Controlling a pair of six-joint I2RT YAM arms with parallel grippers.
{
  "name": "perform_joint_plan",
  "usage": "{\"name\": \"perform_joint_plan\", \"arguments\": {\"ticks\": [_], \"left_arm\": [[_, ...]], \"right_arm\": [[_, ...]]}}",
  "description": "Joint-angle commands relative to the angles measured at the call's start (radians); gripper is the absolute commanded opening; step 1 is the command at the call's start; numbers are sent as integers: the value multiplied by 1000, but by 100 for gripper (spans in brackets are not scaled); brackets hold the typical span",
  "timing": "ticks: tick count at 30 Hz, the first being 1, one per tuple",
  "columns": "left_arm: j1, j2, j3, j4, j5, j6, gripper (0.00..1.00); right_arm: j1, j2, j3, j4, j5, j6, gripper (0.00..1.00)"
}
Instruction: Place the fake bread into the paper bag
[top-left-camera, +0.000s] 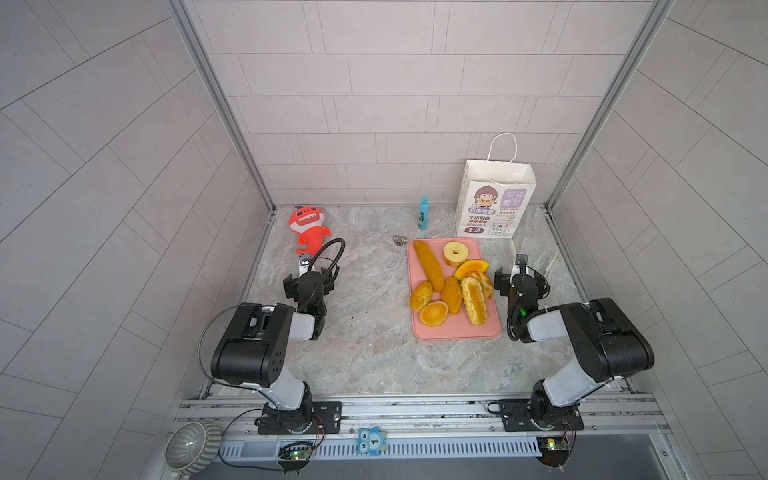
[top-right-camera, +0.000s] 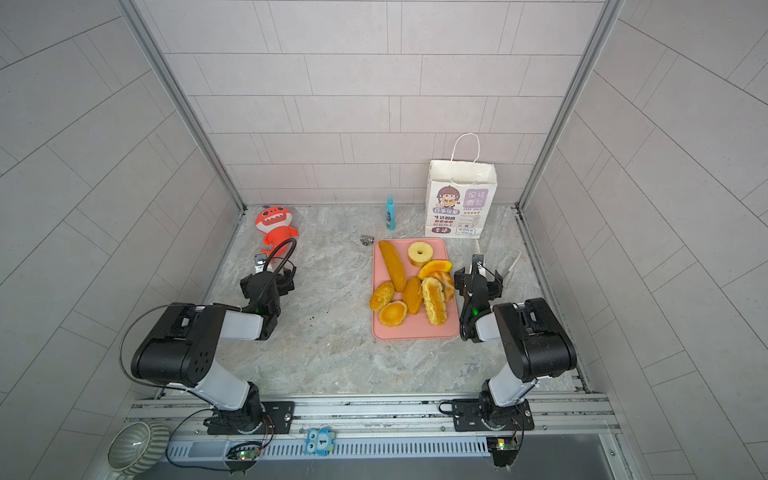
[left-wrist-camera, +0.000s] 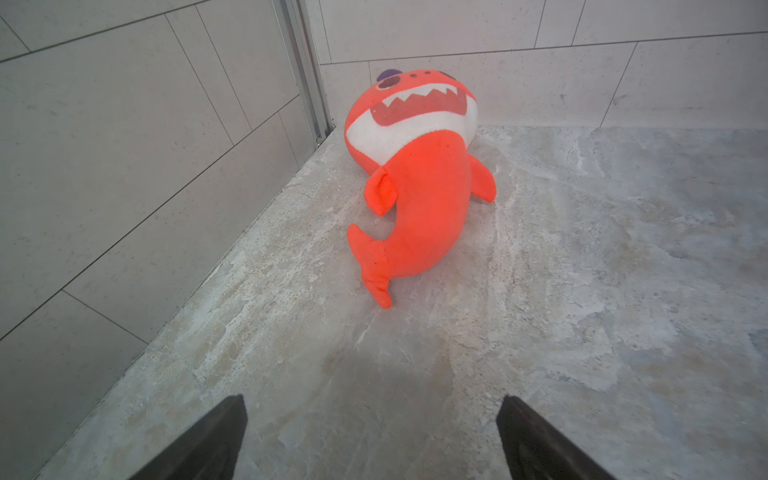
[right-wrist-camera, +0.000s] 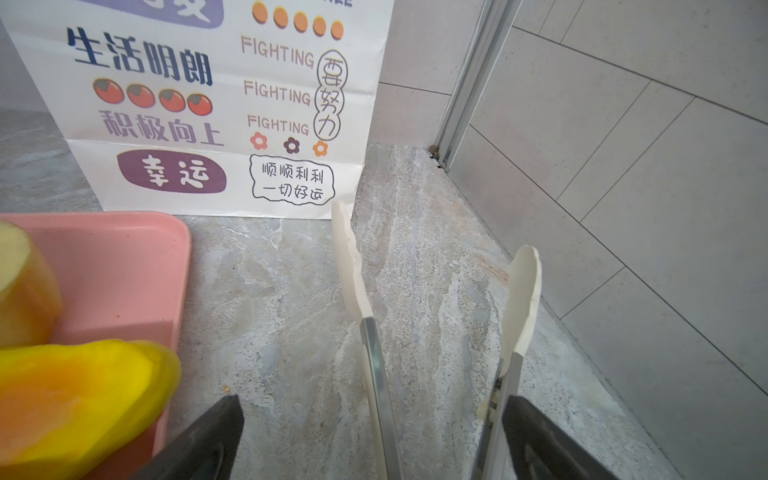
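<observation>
while hanging wide open just right of the pink tray (top-left-camera: 455, 330), grips nothing: right claw (right-wrist-camera: 372, 419), with white-tipped tongs (right-wrist-camera: 351, 266) lying on the surface (top-left-camera: 365, 357) between its fingers, neither finger pressing them. left claw (left-wrist-camera: 370, 419) likewise spread wide and empty, well left of the tray, facing the red plush shark (left-wrist-camera: 419, 199). fake bread (top-left-camera: 451, 295) all heaped on the tray, pieces touching and overlapping. none visible in the paper bag (top-left-camera: 490, 208), upright just behind the tray's far right corner, mouth open upward, inside mostly hidden.

likely step: the first pick. if using the tongs, close squarely on both metal arms, low toward the hinge, for aligned tips; hinge itself out of view. otherwise go for the pale ring (top-left-camera: 449, 257) or the yellow-orange wedge (top-left-camera: 471, 266) at the tray's right edge, nearest the claw and apparently free on top. come down from above, straddle the narrow way, squeeze gently: probably soft foam. leave the long loaf (top-left-camera: 429, 266) for later, then tip it on end. lift clear above the bag's rim before crossing, and release low inside to avoid toppling a light, probably empty bag.
</observation>
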Motion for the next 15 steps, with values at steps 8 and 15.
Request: {"name": "perform_joint_plan", "arguments": {"ticks": [8, 15], "left_arm": [[-1, -314, 66, -274, -124, -69, 100], [-1, -453, 366, -943, -176, -409, 100]], "right_arm": [[7, -375, 54, -432, 156, 115, 99], [7, -571, 349, -1169, 134, 390, 99]]}}
